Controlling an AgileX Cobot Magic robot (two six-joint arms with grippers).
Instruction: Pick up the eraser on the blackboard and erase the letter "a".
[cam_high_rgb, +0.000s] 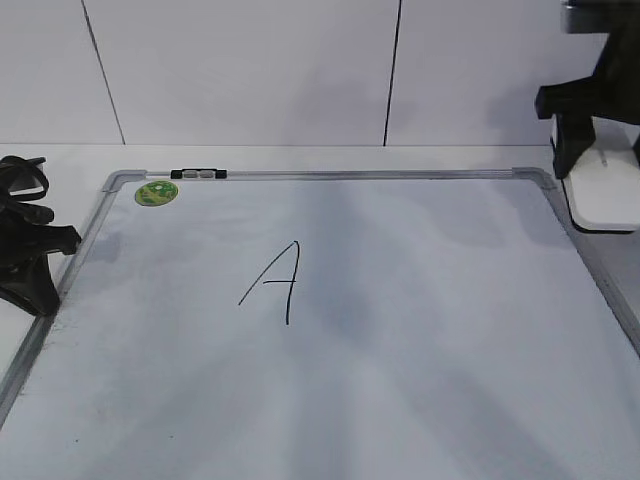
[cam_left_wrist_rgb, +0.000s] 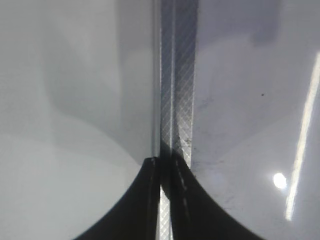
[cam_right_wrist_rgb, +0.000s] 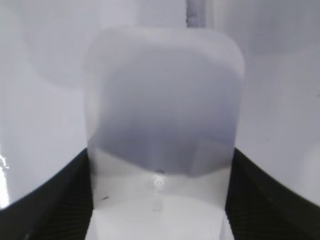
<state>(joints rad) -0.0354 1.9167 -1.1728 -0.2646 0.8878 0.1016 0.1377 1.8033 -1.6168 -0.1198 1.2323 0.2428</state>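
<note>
— While the blackboard (cam_high_rgb: 420, 350) takes up nearly the whole table in front of me, tell me what sits inside its frame.

— Inside the silver frame I see a capital "A" (cam_high_rgb: 275, 283) in thin black marker, left of the middle, and a green round sticker (cam_high_rgb: 156, 193) at the far left corner. A small dark clip (cam_high_rgb: 198, 174) sits on the far rail just beside that sticker. I can find no lowercase letter "a" on the white surface.

— And the eraser?

— The eraser (cam_high_rgb: 603, 192) is at the far right corner, held up above the frame rail as far as I can tell. My right gripper (cam_right_wrist_rgb: 160, 200) is clenched on it: in my right wrist view the dark fingers (cam_right_wrist_rgb: 60, 195) press against both sides of the white block, whose faint grey marking shows on top.

— Your other side?

— My left gripper (cam_left_wrist_rgb: 165, 200) hangs over the left frame rail (cam_left_wrist_rgb: 175, 100). Its jaws are pressed together with only a sliver between them, grasping nothing. In the exterior view it sits low at the board's left edge, well apart from the eraser
</note>
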